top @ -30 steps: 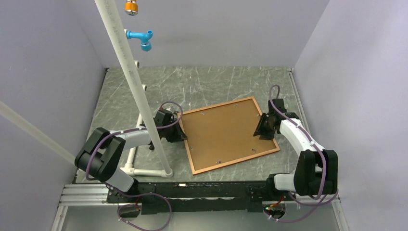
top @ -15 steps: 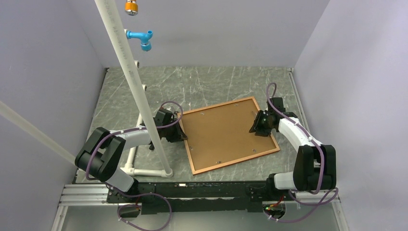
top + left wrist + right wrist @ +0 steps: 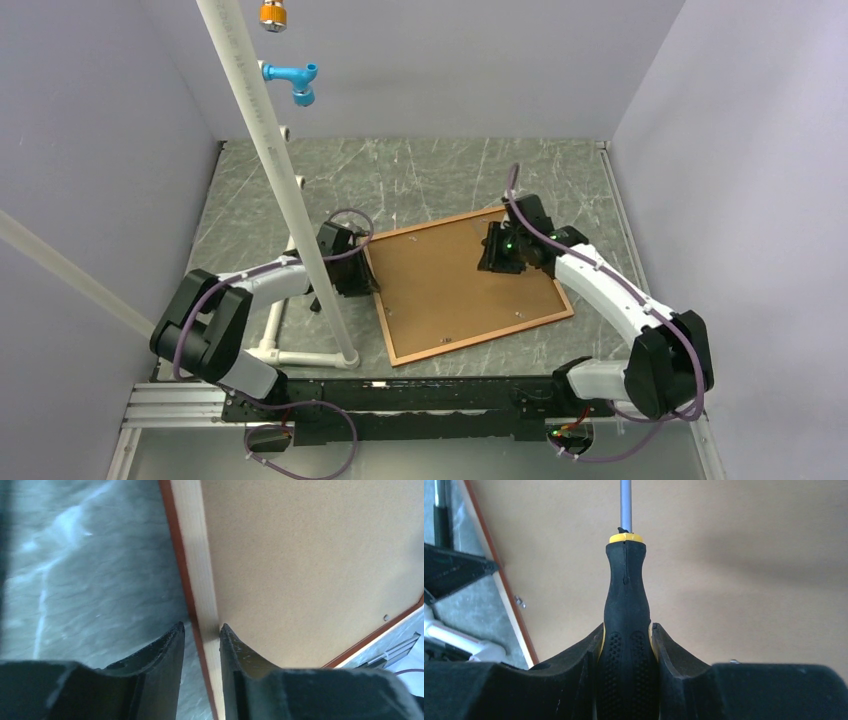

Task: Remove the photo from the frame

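Removal not yet done. The thin reddish-brown rectangular picture frame (image 3: 482,336) lies face down mid-table (image 3: 430,170). The photo (image 3: 455,285) is seated inside, plain brown board backing uppermost, print side hidden. The left gripper (image 3: 202,635) is opening around the frame's left rail. The right gripper (image 3: 626,635) clamps a black-and-yellow-handled screwdriver (image 3: 625,595) over the backing.

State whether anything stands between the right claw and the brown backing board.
Only its own tool: the right claw grips a black-and-yellow-handled screwdriver pointing over the brown backing board. Nothing else visible intervenes.
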Tool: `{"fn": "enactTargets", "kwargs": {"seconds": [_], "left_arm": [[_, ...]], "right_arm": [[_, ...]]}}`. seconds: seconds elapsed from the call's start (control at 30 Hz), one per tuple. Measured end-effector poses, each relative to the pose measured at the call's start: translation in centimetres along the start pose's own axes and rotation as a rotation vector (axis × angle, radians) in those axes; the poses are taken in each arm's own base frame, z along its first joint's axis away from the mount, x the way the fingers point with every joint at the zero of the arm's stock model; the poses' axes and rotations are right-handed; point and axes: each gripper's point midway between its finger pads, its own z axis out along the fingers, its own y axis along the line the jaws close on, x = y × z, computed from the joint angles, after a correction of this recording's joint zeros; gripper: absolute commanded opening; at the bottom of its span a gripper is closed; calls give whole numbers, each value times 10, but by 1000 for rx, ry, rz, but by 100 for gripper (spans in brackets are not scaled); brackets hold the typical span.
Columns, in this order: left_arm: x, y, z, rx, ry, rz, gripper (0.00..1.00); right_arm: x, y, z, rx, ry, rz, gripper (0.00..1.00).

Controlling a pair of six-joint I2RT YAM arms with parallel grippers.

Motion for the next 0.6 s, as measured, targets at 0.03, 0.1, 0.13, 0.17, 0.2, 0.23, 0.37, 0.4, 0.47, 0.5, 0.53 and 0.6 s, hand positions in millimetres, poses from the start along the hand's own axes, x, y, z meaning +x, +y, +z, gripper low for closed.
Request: {"fn": "enactTargets", "kwargs": {"seconds": [0.03,0.1,0.13,0.17,0.2,0.23,0.37,0.4,0.47,0.5,0.53,0.6], "left_arm": [[0,3,-3,-8,2,-1,45],[-4,7,-12,-15,-5,-4,55],[-6,6,-17,-11,-15,-4,59],[-11,5,-24,-3,-32,-6,62],[-15,4,-31,8,-51,0,64],[-20,2,-39,22,-75,4,66],[-33,-3,-68,56,-150,20,71],[-35,-2,-75,58,-166,23,72],[-36,1,-88,51,-196,33,73],[-36,4,-94,44,-210,35,74],[-35,7,-101,35,-226,38,75],[-32,14,-112,15,-252,40,76]], "right_arm": [[5,6,1,-10,12,-11,0],[14,21,5,-35,33,-37,0],[20,30,6,-50,43,-53,0],[23,35,7,-61,49,-64,0],[27,42,9,-73,56,-78,0],[31,49,10,-86,61,-92,0],[46,79,15,-151,75,-146,0],[50,88,17,-173,75,-160,0],[57,106,20,-221,76,-190,0],[63,117,21,-252,80,-208,0],[69,129,23,-283,83,-228,0],[85,151,28,-343,102,-270,0]]}}
